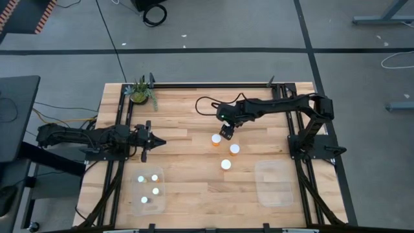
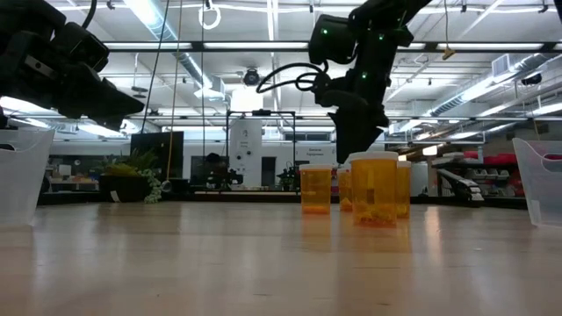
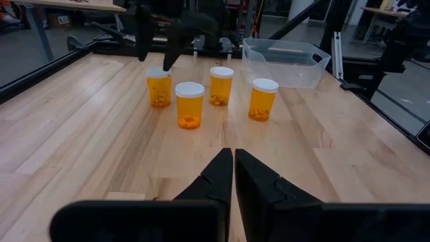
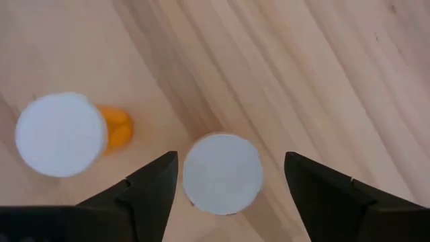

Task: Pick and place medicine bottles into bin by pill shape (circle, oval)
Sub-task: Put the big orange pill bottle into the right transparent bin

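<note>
Four orange medicine bottles with white caps stand upright on the wooden table; three show in the high view. My right gripper hangs open over the fourth bottle, pointing down. Its fingers stand on either side of the white cap without touching it. That bottle also shows in the left wrist view. Several small whitish bottles stand in the clear left bin. My left gripper is shut and empty, at the table's left.
An empty clear bin stands at the near right. A green potted plant stands at the far left corner. Bare wood lies between the two bins and ahead of my left gripper.
</note>
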Available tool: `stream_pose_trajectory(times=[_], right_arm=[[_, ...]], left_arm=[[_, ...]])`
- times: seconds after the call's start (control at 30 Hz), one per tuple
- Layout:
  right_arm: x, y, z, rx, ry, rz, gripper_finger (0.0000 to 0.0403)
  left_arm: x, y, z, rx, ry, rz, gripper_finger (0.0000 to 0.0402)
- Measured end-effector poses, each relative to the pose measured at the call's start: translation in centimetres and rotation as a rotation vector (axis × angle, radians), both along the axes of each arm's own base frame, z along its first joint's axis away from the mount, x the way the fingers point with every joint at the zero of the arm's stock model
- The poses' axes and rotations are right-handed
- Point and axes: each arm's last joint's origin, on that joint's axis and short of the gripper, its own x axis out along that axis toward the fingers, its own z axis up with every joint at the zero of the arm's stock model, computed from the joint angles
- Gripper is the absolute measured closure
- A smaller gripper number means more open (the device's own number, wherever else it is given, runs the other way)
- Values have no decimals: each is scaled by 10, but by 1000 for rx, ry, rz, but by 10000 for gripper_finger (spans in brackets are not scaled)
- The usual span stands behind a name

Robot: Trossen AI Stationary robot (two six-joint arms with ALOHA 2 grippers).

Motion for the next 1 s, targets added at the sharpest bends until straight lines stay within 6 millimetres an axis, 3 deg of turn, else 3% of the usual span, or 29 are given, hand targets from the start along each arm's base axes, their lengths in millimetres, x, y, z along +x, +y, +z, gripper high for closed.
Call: stream_pose_trajectory(times=[0.57,1.0], right_arm=[[4,3,-7,-12,23,59,66],[3,6,-18,4,34,64,63]], left_arm=[[0,0,0,0,-1,0,374],[0,0,0,0,-2,0,366]])
